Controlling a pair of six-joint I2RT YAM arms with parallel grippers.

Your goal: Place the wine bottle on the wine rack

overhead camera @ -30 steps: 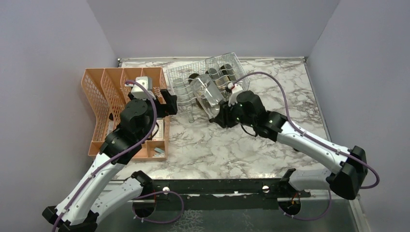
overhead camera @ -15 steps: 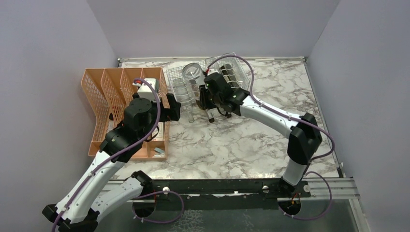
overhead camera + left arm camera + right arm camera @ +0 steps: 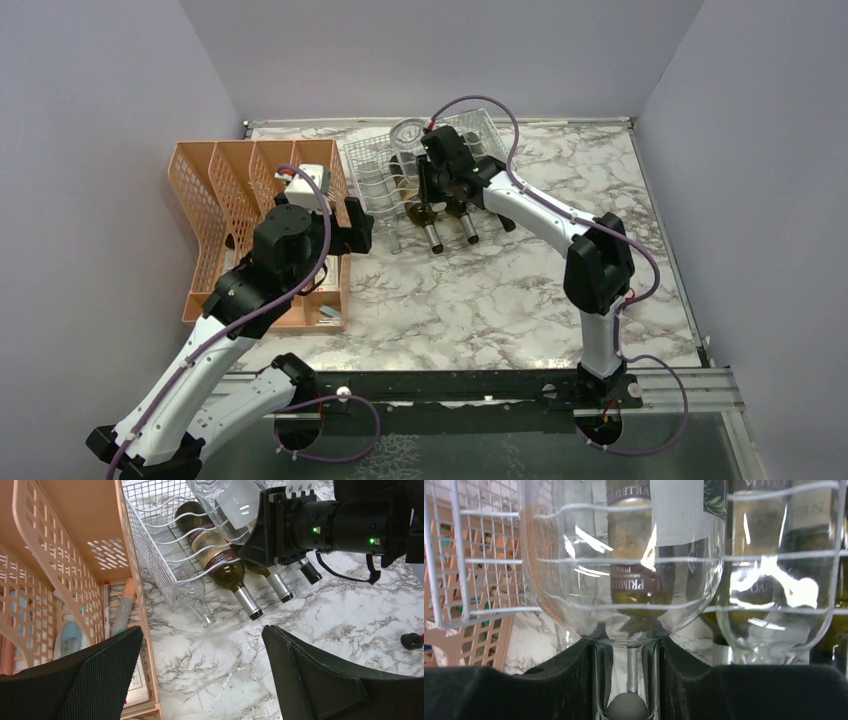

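Your left gripper is released, jaws wide. The orange plastic mesh file organiser sits just to its left, the white wire grid rack ahead. Your right gripper is clenched on the neck of the clear glass wine bottle. The bottle's body is ahead of its fingers at the rack's cradles, with dark glass bottles beyond. Can't tell if it's seated.

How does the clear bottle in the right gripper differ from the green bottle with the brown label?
The clear bottle is transparent; the green bottle is dark. The right gripper holds the clear bottle by its neck; the green bottle lies in the wine rack. Both are glass.
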